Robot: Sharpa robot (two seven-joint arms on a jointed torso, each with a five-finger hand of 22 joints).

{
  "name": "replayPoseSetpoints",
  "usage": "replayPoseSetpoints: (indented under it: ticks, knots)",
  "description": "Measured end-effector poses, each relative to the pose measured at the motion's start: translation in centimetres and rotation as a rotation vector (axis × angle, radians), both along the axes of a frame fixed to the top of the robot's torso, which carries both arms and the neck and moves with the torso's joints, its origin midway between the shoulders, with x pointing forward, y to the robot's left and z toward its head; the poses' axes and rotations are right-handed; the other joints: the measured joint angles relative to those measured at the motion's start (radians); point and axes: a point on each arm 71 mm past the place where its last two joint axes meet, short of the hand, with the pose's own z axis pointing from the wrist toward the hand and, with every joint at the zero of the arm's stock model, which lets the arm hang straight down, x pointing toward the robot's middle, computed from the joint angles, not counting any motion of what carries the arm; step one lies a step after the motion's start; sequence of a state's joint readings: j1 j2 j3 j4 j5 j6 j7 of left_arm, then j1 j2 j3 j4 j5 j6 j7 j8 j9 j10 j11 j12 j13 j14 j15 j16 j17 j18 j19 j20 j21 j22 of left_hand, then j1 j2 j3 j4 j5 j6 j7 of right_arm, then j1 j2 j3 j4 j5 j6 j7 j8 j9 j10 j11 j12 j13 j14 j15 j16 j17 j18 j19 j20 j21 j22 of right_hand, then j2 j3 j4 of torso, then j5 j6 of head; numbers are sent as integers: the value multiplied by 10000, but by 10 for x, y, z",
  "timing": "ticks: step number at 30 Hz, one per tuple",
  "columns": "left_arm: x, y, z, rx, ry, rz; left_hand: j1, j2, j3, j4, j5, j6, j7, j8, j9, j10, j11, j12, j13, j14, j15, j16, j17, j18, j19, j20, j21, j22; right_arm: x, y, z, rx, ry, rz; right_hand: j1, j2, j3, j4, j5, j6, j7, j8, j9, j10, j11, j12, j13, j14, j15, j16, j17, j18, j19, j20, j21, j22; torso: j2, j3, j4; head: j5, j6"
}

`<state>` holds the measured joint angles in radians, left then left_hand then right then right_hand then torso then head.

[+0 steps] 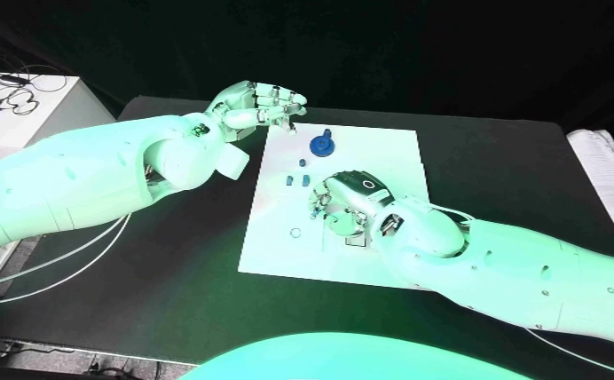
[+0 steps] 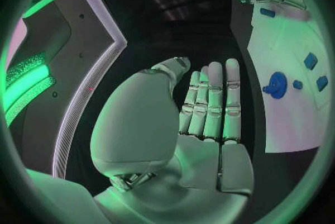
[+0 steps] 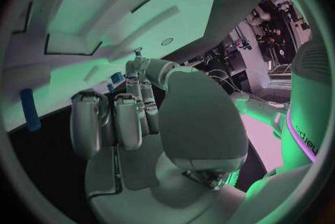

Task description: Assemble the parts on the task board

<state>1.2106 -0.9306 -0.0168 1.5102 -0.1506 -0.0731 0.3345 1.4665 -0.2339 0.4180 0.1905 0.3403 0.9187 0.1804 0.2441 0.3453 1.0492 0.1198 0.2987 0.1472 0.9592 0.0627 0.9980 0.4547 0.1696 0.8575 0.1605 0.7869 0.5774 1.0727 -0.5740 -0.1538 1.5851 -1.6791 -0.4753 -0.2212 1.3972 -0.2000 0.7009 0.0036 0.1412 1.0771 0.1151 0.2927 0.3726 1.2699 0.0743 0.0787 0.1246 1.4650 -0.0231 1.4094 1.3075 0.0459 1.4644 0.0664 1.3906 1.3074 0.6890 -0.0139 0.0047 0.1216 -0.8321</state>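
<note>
black table: right hand curled above task board.

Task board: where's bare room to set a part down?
Free: the task board far right strip beside the blue round part, and the near left corner around the small ring mark. Crowded: the middle, where the right hand hovers by small blue parts; the far left corner lies under the left hand.

White task board flat mid-table, round blue part and small blue parts near its far-left area.
</note>
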Motion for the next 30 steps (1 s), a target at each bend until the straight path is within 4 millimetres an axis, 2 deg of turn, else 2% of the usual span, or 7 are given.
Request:
replayPoseSetpoints:
  ticks: [17,30]
  knots:
    - [0,1,0,27,33,19,0,0,0,0,0,0,0,0,1,0,0,0,1,0,0,0,-2,0,0,0,0,8,-1,2,-2,-185,76,80,-40,-15,-5,-4,-13,23,24,48,12,54,-54,-3,-1,0,0,0,-1,-1,0,0,0,7,-12,-12,0,14,-66]
    - [0,2,0,38,51,22,0,0,0,0,0,0,0,0,-9,0,0,0,-12,-35,-36,0,15,0,1,0,0,6,-2,9,-4,-494,5,148,-131,-27,-13,-13,-25,22,23,6,15,108,-105,-17,-4,0,0,0,-1,-1,0,0,-58,6,-12,-12,-6,-3,-54]
